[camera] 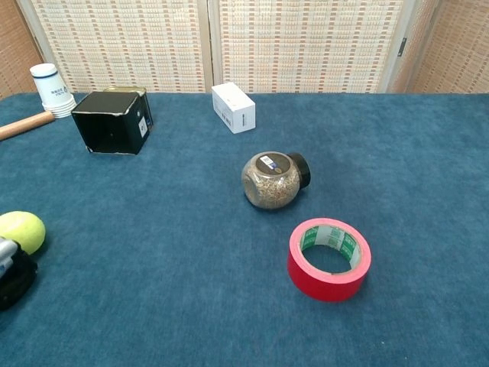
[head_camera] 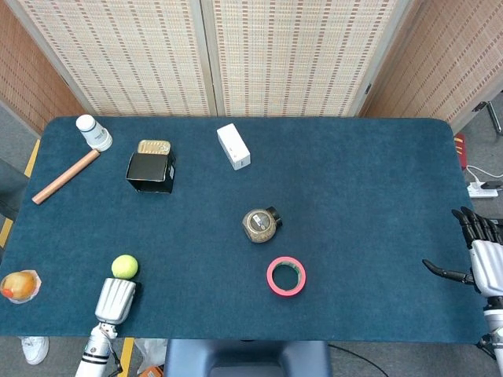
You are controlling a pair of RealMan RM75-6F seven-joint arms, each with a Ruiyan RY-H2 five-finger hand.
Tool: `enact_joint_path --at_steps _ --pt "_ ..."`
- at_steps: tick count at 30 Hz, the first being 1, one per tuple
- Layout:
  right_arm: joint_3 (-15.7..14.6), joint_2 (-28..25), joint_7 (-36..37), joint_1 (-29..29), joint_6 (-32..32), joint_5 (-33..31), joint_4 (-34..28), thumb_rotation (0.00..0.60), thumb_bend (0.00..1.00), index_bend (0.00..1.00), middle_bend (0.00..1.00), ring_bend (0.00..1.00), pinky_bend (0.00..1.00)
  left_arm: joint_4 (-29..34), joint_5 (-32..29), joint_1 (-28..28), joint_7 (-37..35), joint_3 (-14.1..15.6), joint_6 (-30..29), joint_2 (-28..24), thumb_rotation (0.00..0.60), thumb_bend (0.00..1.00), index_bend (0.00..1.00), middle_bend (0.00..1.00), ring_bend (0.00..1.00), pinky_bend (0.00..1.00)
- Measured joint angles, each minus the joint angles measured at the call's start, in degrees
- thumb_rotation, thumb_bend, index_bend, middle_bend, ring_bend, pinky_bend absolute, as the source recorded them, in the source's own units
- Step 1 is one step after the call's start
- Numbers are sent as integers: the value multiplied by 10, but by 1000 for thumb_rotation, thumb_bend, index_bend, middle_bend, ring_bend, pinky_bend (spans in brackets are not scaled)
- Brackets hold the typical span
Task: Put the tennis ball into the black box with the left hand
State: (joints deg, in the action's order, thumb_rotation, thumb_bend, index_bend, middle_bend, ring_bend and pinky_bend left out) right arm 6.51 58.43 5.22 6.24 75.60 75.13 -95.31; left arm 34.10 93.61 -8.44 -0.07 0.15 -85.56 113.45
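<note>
Head view looks steeply down on the whole table (head_camera: 369, 181) — chest view sits low, close, sharing its middle.

On the blue worktop (head_camera: 377, 196), the left robot hand (head_camera: 116, 300) sits just in front of the tennis ball (head_camera: 124, 266). The black box (head_camera: 151, 172) lies well apart. The right robot hand (head_camera: 478, 255) rests spread at the edge.

Blue table (head_camera: 377, 196) w/ ball (head_camera: 124, 266), box (head_camera: 150, 172), tape (head_camera: 286, 276), jar (head_camera: 261, 225).

My left hand (camera: 14, 271) is running off the chest view's left edge, its fingers hiding the tennis ball's (camera: 23, 230) near side.
</note>
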Motion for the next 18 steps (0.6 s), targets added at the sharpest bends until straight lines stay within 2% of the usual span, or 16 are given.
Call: enact_joint_path --at_steps 8,18 --pt "1 9 -26 1 4 -8 -5 506 0 60 0 0 0 -11 -29 -39 -81 -23 42 -20 600 696 1000 1000 1000 1000" --pt "8 20 -58 8 -1 -34 -6 507 0 59 0 0 0 -15 -26 -89 -106 -26 64 -25 600 695 1000 1000 1000 1000"
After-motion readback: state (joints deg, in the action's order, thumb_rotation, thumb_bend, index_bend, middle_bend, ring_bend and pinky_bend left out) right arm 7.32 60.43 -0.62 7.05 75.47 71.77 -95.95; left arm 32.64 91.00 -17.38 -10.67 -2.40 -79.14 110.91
